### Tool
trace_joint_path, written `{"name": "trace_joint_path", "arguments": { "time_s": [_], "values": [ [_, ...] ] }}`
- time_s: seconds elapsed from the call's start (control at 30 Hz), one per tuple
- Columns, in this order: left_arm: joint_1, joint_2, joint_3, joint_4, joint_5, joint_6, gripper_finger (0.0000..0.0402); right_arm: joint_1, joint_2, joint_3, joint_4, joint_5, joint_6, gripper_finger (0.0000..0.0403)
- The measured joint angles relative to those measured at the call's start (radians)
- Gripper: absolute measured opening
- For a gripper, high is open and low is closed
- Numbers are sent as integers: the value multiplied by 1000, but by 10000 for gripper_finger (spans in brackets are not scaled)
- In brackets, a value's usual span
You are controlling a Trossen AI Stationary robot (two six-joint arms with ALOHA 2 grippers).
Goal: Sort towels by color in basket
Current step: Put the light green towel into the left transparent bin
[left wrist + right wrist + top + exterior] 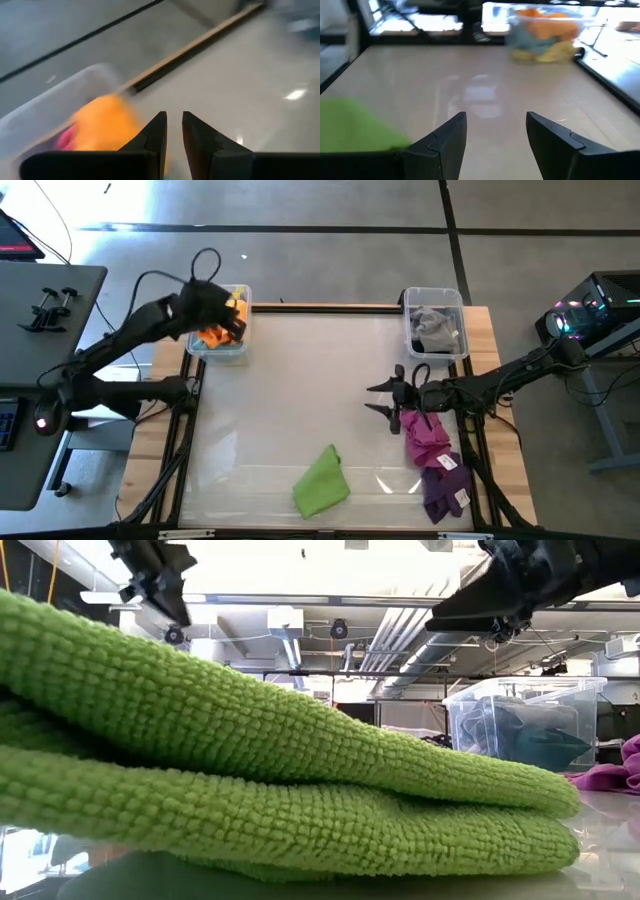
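My left gripper (234, 322) (174, 120) hovers over the clear bin (222, 354) at the table's far left, its fingers a narrow gap apart with nothing between them. That bin holds orange (211, 337) (105, 125), yellow (547, 52), light blue (525, 37) and pink (65, 140) towels. My right gripper (382, 398) (496, 120) is open above bare table, just left of the magenta towel (425, 435). The purple towel (443, 488) lies nearer, touching the magenta one. The lime green towel (322, 480) (280, 770) lies folded by the near edge.
A second clear bin (435, 298) (520, 725) at the far right holds grey and dark towels (435, 330). Bare tabletop (300, 390) stretches between the bins and the loose towels. Black frame rails (180, 450) run along the table's left and right sides.
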Motion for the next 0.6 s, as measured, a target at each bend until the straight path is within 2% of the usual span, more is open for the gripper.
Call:
{"name": "trace_joint_path", "arguments": {
  "time_s": [0.1, 0.23, 0.43, 0.6],
  "values": [
    [-160, -27, -58, 111, 8, -2, 40, 5, 27, 0, 6, -127, -56, 200],
    [-384, -19, -170, 334, 10, 0, 29, 7, 129, 1, 59, -283, -79, 200],
    [-656, 85, -356, 753, 2, -2, 16, 7, 365, 23, 121, -390, -16, 200],
    [-810, 246, -466, 1070, -60, -1, 12, 7, 561, 111, 264, -455, -40, 200]
  ]
}}
